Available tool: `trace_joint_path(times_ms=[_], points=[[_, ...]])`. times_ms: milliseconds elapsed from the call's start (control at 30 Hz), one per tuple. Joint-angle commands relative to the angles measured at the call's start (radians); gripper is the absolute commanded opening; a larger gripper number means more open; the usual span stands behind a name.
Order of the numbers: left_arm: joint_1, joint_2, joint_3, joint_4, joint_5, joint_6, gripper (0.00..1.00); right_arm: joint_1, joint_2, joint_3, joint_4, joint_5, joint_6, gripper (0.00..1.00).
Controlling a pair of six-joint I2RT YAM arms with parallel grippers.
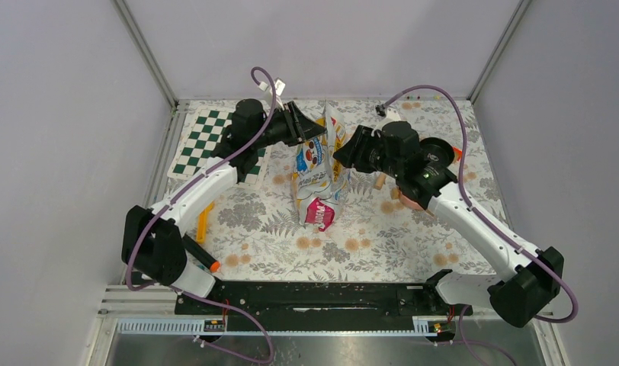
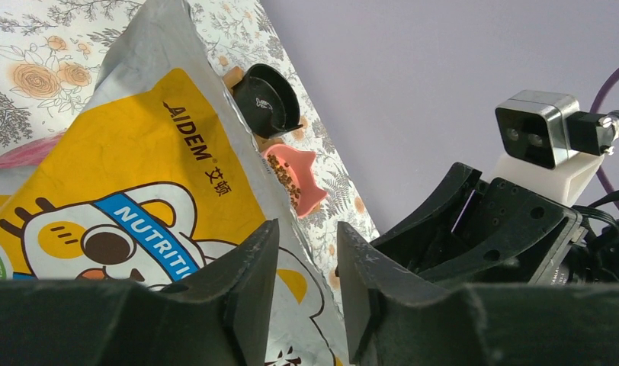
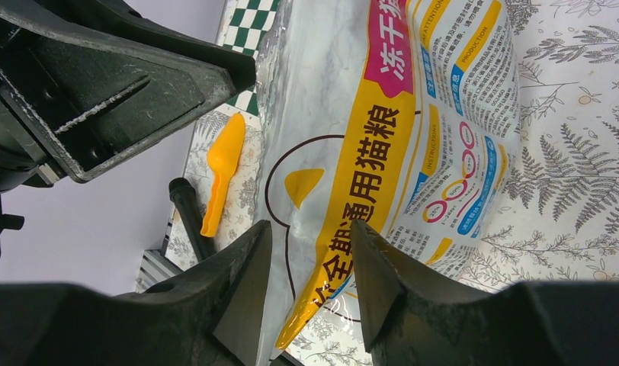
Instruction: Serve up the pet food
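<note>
The glossy yellow pet food bag (image 1: 319,164) with a white cartoon cat stands upright mid-table. My left gripper (image 1: 306,130) is at its top left edge. In the left wrist view the jaws (image 2: 306,229) stand apart with the bag's silver edge (image 2: 291,229) between them. My right gripper (image 1: 341,156) is at the bag's right side, and its jaws (image 3: 310,229) are also apart around the bag's edge (image 3: 322,252). A pink cat-shaped bowl (image 2: 299,179) to the right of the bag holds brown pet food (image 2: 285,174).
An orange scoop (image 1: 203,221) and a black marker (image 1: 200,255) lie left of the bag. A green checkered mat (image 1: 203,141) covers the back left corner. A black round cup-like object (image 2: 270,99) sits by the bowl. Grey walls enclose the table.
</note>
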Motion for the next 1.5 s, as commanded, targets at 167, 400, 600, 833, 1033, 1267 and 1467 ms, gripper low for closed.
trace_joint_path(times_ms=[167,400,600,833,1033,1267,1467], points=[[-0.003,0.033,0.029,0.009,-0.011,0.018,0.26,0.004,0.034,0.064,0.031,-0.006,0.005,0.51],[-0.002,0.057,0.048,-0.01,-0.023,0.017,0.18,0.002,0.055,0.072,0.033,-0.006,-0.003,0.51],[-0.003,0.087,0.068,-0.008,-0.011,-0.004,0.17,0.003,0.084,0.106,0.021,-0.007,-0.017,0.51],[-0.003,0.098,0.065,0.003,0.023,-0.021,0.15,0.004,0.092,0.137,0.021,-0.004,-0.035,0.57],[-0.003,0.088,0.041,0.051,0.064,-0.074,0.0,0.001,0.127,0.168,0.02,0.013,-0.044,0.56],[0.005,0.104,0.005,0.177,0.132,-0.216,0.0,0.002,0.202,0.233,0.012,0.011,-0.052,0.49],[0.016,0.111,-0.019,0.225,0.151,-0.262,0.0,0.001,0.207,0.219,0.009,0.038,-0.032,0.3]])
